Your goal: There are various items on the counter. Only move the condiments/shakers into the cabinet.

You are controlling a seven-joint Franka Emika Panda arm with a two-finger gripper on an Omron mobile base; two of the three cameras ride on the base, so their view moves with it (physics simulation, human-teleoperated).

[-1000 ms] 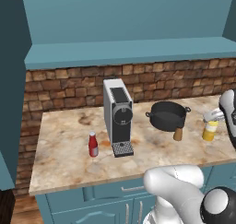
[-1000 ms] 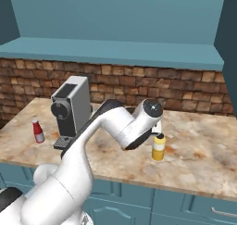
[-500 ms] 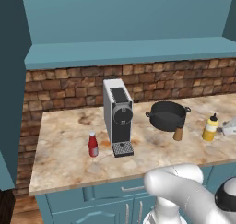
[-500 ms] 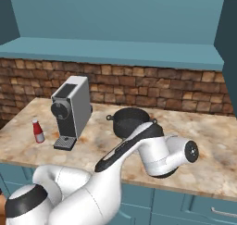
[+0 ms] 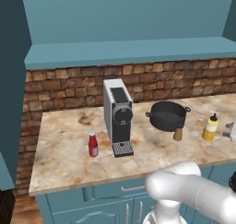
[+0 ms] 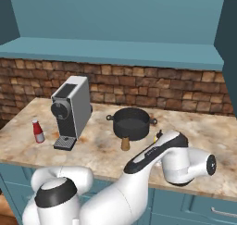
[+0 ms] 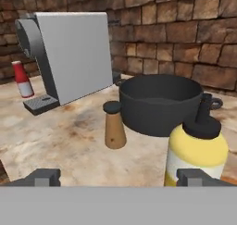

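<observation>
Hovering low over the counter, the gripper has its fingers spread wide, nothing between them. The yellow squeeze bottle stands just ahead of the right fingertip, clear of the black pot. The small wooden shaker sits upright just beside the pot's front. Further along, the coffee machine stands tall, and the red ketchup bottle is upright beyond it, well apart from the other two. Above the brick wall runs the teal cabinet ledge, all three condiments down on the stone.
</observation>
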